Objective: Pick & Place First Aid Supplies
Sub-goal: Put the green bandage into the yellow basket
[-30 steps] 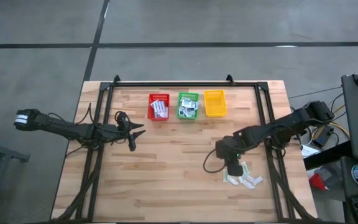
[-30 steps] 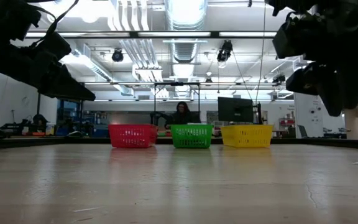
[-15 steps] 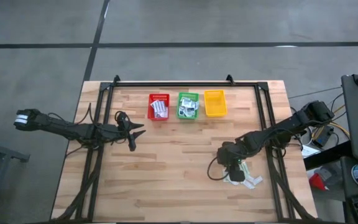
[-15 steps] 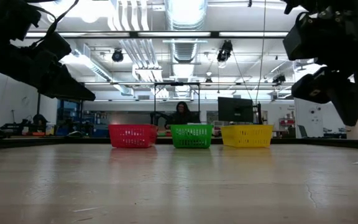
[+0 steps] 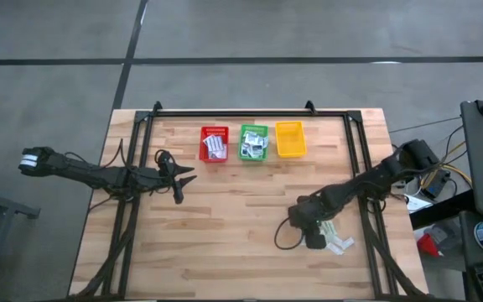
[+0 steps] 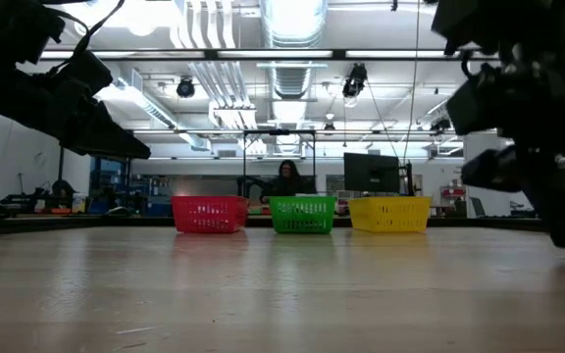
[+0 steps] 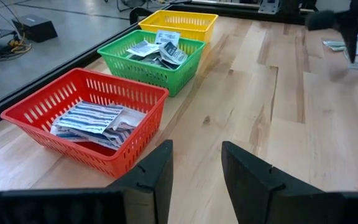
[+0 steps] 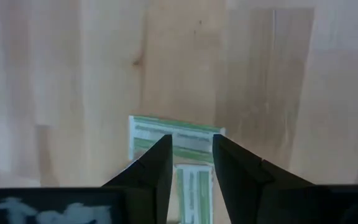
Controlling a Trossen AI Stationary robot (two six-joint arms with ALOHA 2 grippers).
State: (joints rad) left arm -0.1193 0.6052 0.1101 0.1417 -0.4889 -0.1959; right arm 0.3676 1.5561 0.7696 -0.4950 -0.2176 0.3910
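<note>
A small pile of first aid supplies (image 5: pixel 339 244), flat white packets with green stripes, lies on the wooden table near its right front. My right gripper (image 5: pixel 313 236) points down over the pile, open. In the right wrist view its fingers (image 8: pixel 190 139) stand on either side of a striped packet (image 8: pixel 174 132), close above it; I cannot tell whether they touch it. My left gripper (image 5: pixel 179 178) waits open at the table's left, above the wood (image 7: pixel 196 146).
Three baskets stand in a row at the far edge: red (image 5: pixel 214 143) and green (image 5: pixel 253 142), both with packets in them, and yellow (image 5: pixel 290 138). A black frame (image 5: pixel 233 112) runs round the table. Bare wood lies between the arms.
My right gripper has sunk toward the table and gone a little toward the near edge, coming down over the pile of packets. Its fingers stay apart. The packets lie where they were.
</note>
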